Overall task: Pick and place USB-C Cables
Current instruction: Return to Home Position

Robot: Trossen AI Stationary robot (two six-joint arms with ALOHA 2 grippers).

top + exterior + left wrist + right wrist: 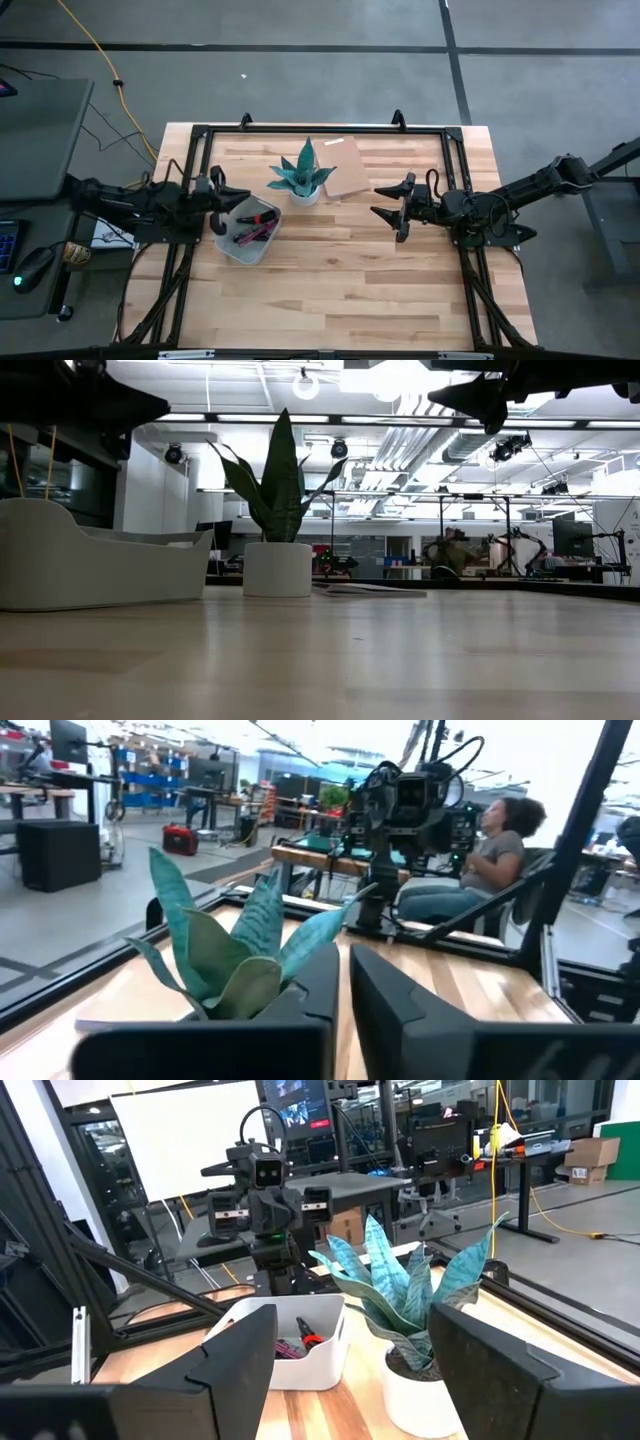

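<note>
The USB-C cables [254, 226] lie bundled in a white bin [232, 246] left of the table's middle. A magenta-red one [263, 217] and dark ones show; a red and a black bundle [300, 1339] also show in the right wrist view. I cannot make out a silver-grey one. My left gripper [221, 196] hovers shut over the bin's left rim, its fingers [343, 982] pointing toward the plant. My right gripper [384, 202] is open and raised above the table to the right of the plant, holding nothing [355, 1342].
A potted plant [303, 178] with blue-green leaves stands at the table's middle, far of the bin. A flat brown pad [346, 168] lies beside it. A black frame [320, 129] rims the table. A person [490, 850] sits beyond the table. Bare wood [340, 280] spans the near half.
</note>
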